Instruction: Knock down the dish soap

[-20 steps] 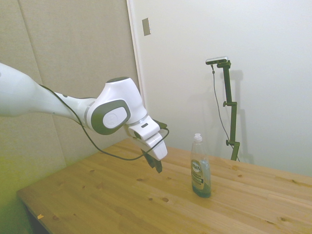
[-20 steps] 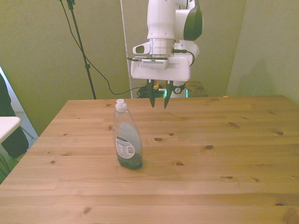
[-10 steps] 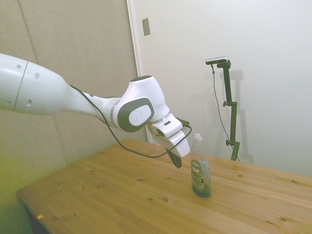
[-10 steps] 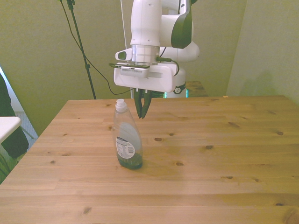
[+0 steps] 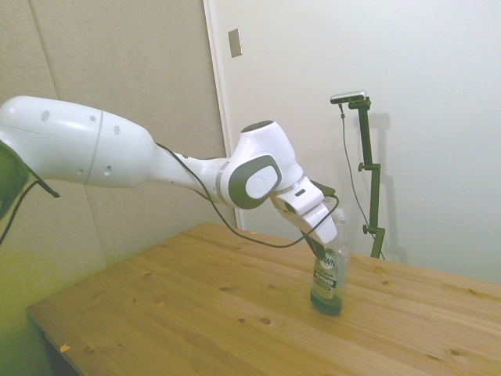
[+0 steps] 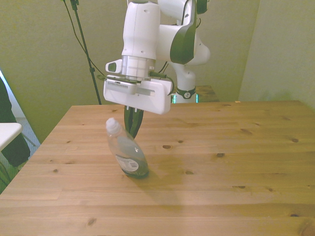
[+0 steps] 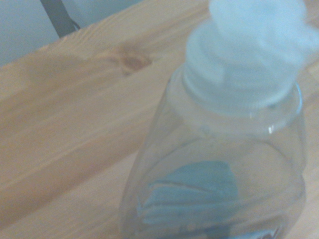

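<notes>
— Biggest thing here?
— A wooden table, bare but for one bottle. Above it, a white arm, reaching out from the side view's left.
— And at the end of the arm?
— The gripper, pointing down, dark fingers pressed close together with nothing between them. Right up against the dish soap, behind its upper half in the front view.
— Where is the dish soap?
— Toward the front view's left on the table, bottom still on the wood. In the side view, partly hidden behind the gripper.
— Standing straight?
— No. Tipped over a bit. Long way runs from the bottom up to the white cap, and the cap leans toward the front view's left. Dark blue-green liquid low down.
— Anything up close?
— Wrist view blurry: cap and clear shoulder of the bottle, wood behind.
</notes>
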Available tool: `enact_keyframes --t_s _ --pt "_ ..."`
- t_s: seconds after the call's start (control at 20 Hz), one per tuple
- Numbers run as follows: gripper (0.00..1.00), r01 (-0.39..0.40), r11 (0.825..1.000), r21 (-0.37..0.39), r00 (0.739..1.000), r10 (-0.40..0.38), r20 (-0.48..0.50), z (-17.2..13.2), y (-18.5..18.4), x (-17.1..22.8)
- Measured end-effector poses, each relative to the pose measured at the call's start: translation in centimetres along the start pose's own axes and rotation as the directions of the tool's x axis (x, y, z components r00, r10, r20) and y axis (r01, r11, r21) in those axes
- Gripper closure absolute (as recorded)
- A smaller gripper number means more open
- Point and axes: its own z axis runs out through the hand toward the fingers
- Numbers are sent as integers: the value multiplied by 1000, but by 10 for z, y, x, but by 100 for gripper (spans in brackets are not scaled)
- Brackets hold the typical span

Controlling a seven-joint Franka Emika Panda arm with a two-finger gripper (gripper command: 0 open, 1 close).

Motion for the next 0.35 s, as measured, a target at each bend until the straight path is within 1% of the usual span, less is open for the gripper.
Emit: enact_keyframes --t_s 0.2,0.35 --pt "100 -15 1000 9 999 16 -30 26 -14 9" --pt "100 -19 1000 7 999 19 -29 33 -15 10"
